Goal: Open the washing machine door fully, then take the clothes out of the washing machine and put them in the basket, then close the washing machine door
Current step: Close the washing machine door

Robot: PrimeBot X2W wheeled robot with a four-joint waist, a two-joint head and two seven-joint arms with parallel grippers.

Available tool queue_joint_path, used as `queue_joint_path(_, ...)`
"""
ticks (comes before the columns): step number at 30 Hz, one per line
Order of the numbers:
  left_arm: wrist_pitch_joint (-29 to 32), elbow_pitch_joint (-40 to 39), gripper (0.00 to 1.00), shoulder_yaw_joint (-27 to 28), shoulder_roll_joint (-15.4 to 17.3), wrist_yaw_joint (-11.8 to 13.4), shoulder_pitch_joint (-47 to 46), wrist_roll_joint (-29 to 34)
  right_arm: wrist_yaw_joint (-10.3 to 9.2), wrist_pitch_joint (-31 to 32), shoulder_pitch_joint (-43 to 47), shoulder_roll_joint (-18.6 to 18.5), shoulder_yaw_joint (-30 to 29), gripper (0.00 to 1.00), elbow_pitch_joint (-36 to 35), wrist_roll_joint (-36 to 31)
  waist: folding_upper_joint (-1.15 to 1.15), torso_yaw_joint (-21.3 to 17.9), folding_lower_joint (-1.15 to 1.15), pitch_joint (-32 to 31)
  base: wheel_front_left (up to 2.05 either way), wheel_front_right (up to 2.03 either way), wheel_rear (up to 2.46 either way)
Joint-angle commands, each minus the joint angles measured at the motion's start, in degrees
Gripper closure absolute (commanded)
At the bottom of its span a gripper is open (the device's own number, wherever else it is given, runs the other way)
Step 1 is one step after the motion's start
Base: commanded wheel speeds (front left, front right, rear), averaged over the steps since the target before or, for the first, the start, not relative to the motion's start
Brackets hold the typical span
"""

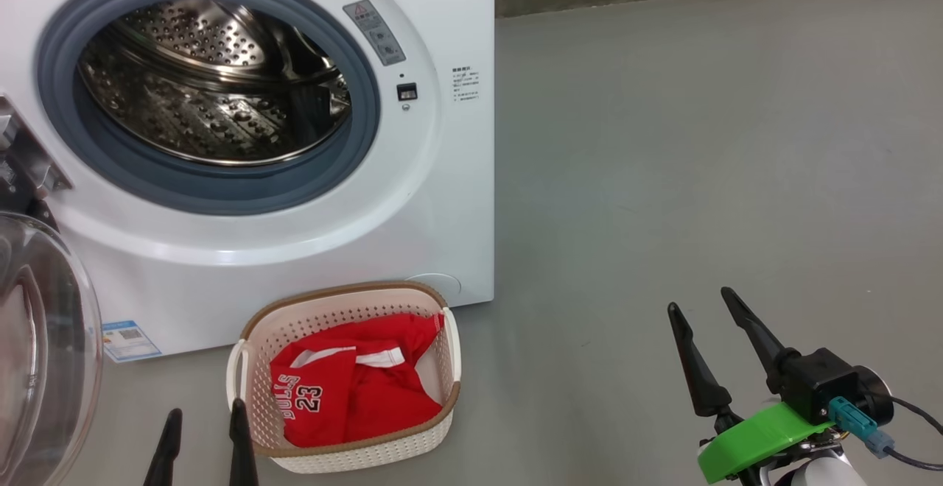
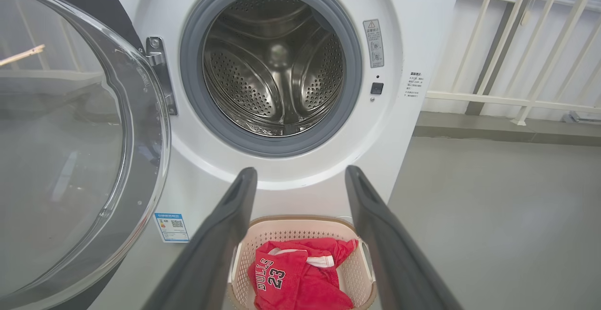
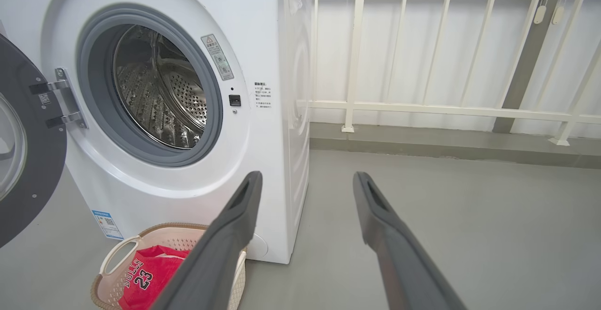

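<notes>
The red BULLS 23 jersey [image 1: 353,390] is seen crumpled inside the basket [image 1: 346,458], which is set on the grey floor [image 1: 700,140] just in front of the washing machine [image 1: 295,265], approx. 6 o'clk of its round opening. In head view the basket's long axis is laid approx. 9–3 o'clk, slightly tilted. The jersey is bunched along the same line, w/ its lettering turned sideways so the word runs approx. 12–6. The door [image 1: 44,339] is hung open at 9 o'clk of the opening. The L gripper [image 1: 206,408] is held w/ fingers spread, gripping nothing. The basket is found just beside it at approx. 3 o'clk; contact cannot be judged. The R gripper [image 1: 698,300] is likewise spread and unloaded, w/ basket and jersey well apart at approx. 9 o'clk.
</notes>
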Motion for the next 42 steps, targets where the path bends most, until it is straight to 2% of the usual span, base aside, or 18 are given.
queue_joint_path(1, -0.6, -1.6, 0.0, 1.7, 0.9, 0.6, -0.9, 0.3, 0.02, -0.4, -1.0, -0.2, 1.1, 0.0, -1.2, 0.1, 0.0, 0.3, 0.0, 0.0, 0.0, 0.0, 0.0)
queue_joint_path(10, -0.1, -3.0, 0.0, 1.6, 0.8, 2.1, -1.0, 0.9, 0.02, -0.4, -1.2, -0.2, 1.8, 0.0, -1.4, 0.1, 0.0, 3.0, 0.0, 0.2, 0.0, 0.0, 0.0)
queue_joint_path(26, 2.5, -8.4, 0.0, 2.2, 1.3, 5.1, -0.1, 1.6, 0.02, -0.4, -4.0, -0.5, 5.0, 0.0, -1.6, 0.8, 0.0, 11.0, 0.0, -0.4, 0.0, 0.0, 0.0)
queue_joint_path(42, 4.4, -11.9, 0.0, 2.8, 3.1, 7.7, 1.1, 4.0, 0.02, -0.4, -5.9, -0.1, 8.7, 0.0, -1.1, 1.9, 0.0, 20.9, 0.0, -2.2, 0.0, 0.0, 0.0)
